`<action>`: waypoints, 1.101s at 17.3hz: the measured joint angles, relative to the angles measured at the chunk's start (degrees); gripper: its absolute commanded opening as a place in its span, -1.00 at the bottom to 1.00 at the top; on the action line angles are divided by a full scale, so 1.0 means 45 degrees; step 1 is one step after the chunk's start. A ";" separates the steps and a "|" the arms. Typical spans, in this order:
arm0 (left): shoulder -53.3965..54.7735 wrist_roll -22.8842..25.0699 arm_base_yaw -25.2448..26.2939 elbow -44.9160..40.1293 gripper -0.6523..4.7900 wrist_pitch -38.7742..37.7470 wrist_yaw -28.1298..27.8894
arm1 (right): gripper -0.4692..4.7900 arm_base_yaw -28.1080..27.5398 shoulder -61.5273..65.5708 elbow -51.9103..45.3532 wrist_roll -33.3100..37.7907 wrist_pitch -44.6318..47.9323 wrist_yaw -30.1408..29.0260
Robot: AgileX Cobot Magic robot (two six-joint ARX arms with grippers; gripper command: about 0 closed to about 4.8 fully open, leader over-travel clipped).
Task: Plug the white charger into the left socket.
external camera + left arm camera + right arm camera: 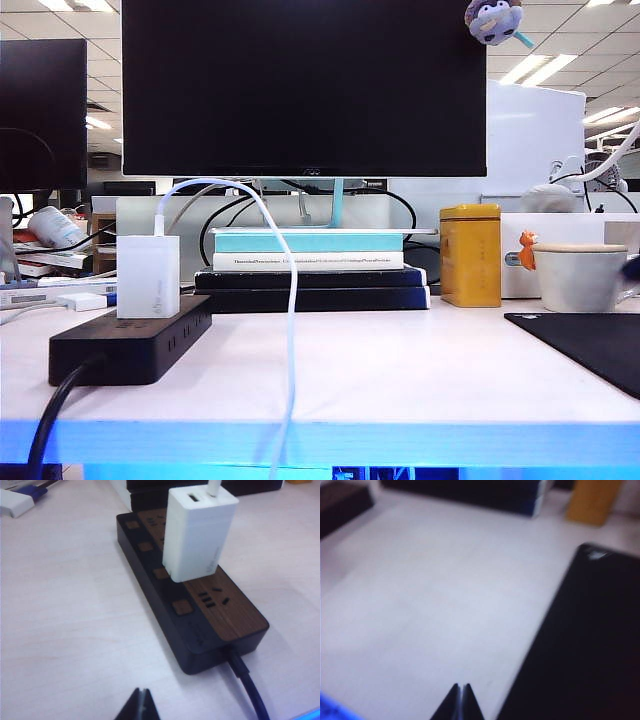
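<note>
The white charger (148, 275) stands upright on the top face of the black power strip (130, 345), at the table's left. Its thin white cable (290, 300) arcs up and hangs over the front edge. In the left wrist view the charger (197, 535) covers the socket it stands in and hides its prongs. One bare socket (215, 597) shows toward the cord end. My left gripper (141, 692) is shut and empty, hovering short of the strip's cord end (200, 645). My right gripper (461, 686) is shut and empty over bare table beside a black mat (585, 645). Neither gripper shows clearly in the exterior view.
A thick black cord (45, 420) leaves the strip toward the front edge. A stack of books (310, 275) under a monitor, a yellow tin (470, 255) and a white cup (580, 275) stand at the back. The black mat (580, 345) lies at the right. A small white piece with a blue plug (20, 500) lies behind the strip.
</note>
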 measured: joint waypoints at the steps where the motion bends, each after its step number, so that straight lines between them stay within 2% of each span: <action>1: -0.0175 0.0000 0.0000 0.0000 -0.78 -0.0039 0.0000 | -0.74 -0.0418 -0.0656 0.0000 0.0000 -0.0165 -0.0005; 3: -0.0894 0.0000 0.0068 0.0000 -0.78 -0.0053 0.0005 | -0.74 -0.1243 -0.1763 0.0000 0.0000 -0.0476 0.0005; 6: -0.1991 0.0000 0.0884 0.0005 -0.78 -0.0044 0.0044 | -0.74 -0.2579 -0.2783 0.0000 0.0010 -0.0423 0.0034; 14: -0.3546 0.0000 0.4954 0.0024 -0.78 -0.0889 -0.0083 | -0.74 -0.4099 -0.2798 0.0000 0.0010 -0.0772 0.0015; 19: -0.3497 0.0000 0.5323 0.0024 -0.78 -0.0903 -0.0131 | -0.74 -0.4357 -0.2798 0.0000 0.0010 -0.0782 0.0010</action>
